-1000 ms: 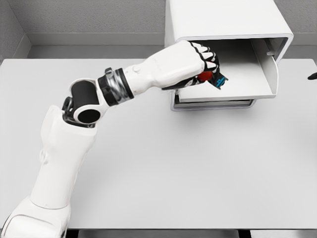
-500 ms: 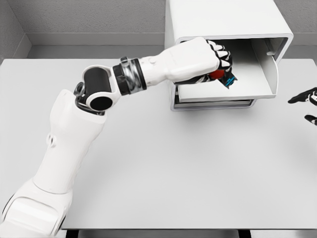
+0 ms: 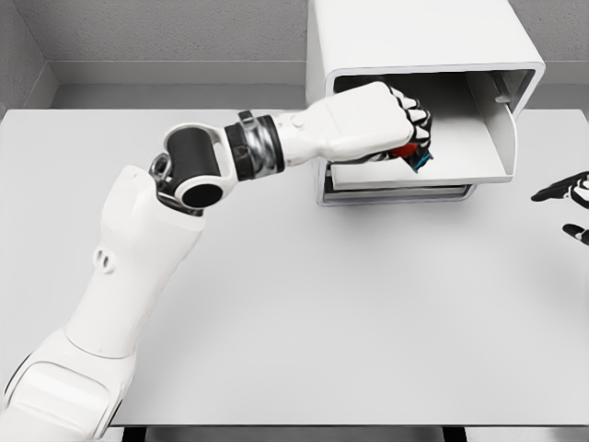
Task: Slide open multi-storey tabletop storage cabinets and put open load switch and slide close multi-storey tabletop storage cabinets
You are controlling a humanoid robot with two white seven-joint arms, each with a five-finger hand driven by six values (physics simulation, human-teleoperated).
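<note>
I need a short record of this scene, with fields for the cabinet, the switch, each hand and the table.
cabinet: multi-storey storage cabinet at table's far edge, upper drawer slid open
switch: load switch, red and blue, over the open drawer
left hand: left hand closed on the switch
right hand: right hand at right edge, only dark fingers visible
table: table white

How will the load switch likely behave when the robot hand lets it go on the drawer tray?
The load switch, red and blue, sits partly enclosed in the left robot hand, so it seems small and probably light. It looks like stiff moulded plastic, unlikely to flop. On the smooth white drawer tray it may slide somewhat.
</note>
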